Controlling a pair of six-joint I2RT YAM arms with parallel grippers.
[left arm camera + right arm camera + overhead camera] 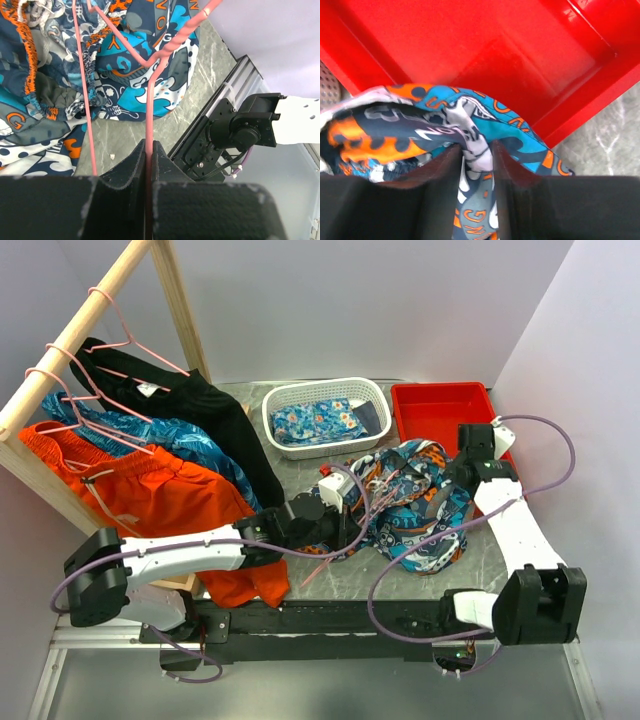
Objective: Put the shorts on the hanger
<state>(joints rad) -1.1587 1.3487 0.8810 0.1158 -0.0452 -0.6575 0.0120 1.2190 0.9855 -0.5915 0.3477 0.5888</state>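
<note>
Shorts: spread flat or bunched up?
Bunched: the shorts sit in a crumpled heap, one fold pinched between the right jaws.

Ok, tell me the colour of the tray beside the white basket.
The shallow plastic tray is plain red, clearest in the right wrist view.

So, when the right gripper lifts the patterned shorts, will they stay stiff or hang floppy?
Probably floppy: the shorts lie crumpled in soft folds, and the fabric bunches inside the right gripper. They will likely drape and drag, since only one pinched fold is held. They may also catch on the pink wire hanger crossing over them.
</note>
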